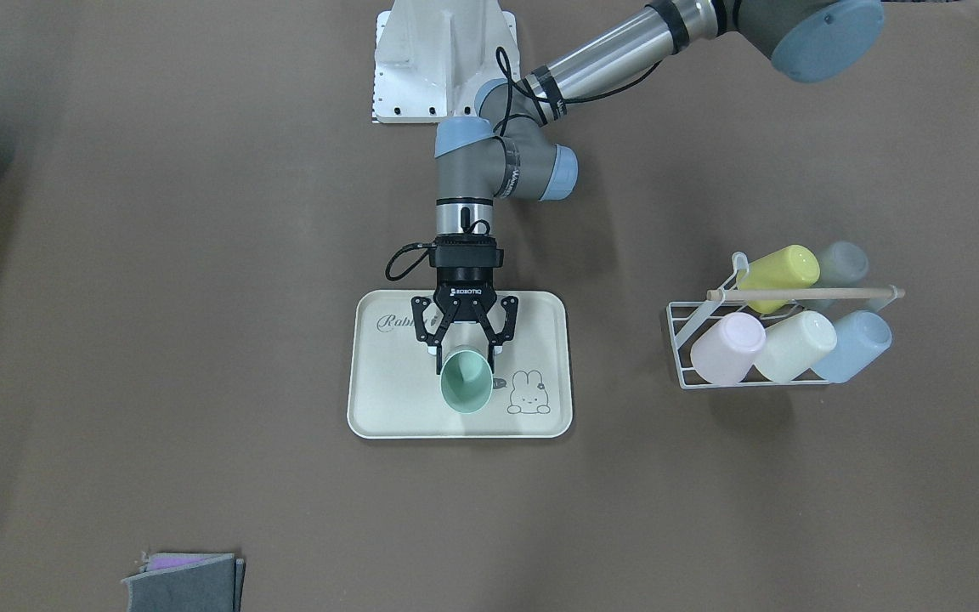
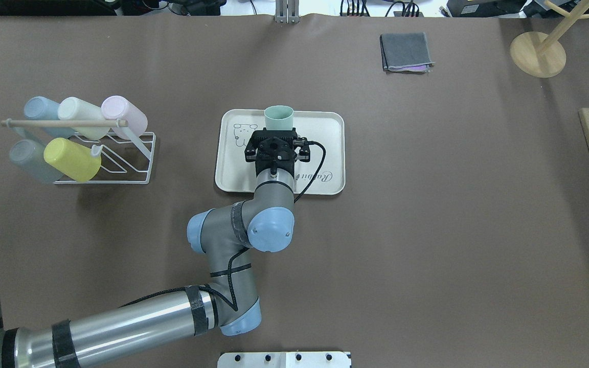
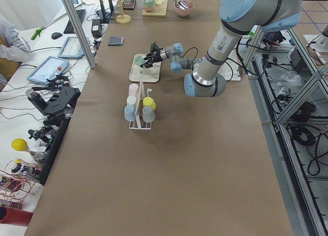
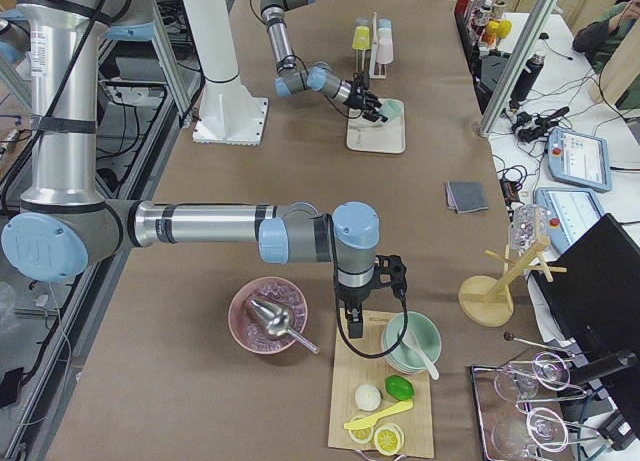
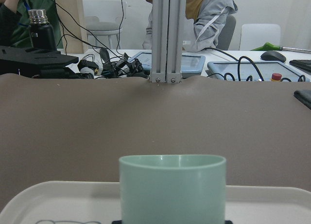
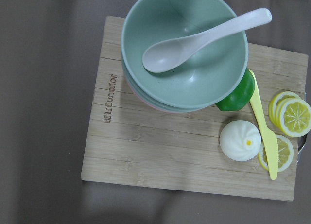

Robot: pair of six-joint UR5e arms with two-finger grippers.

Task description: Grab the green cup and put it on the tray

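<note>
Mint-green plastic tumbler [image 5: 172, 190] tilted, lower wall clamped betw. fingers of left gripper [image 1: 466, 357], dead ahead of wrist, over middle of cream rect. plastic tray [image 1: 387, 408]; we can't tell if base touches, so prob. lower straight, then release.

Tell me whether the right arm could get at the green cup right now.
Probably not: the left gripper grips the green cup over the tray, and the right gripper hangs far off above the cutting board.
</note>
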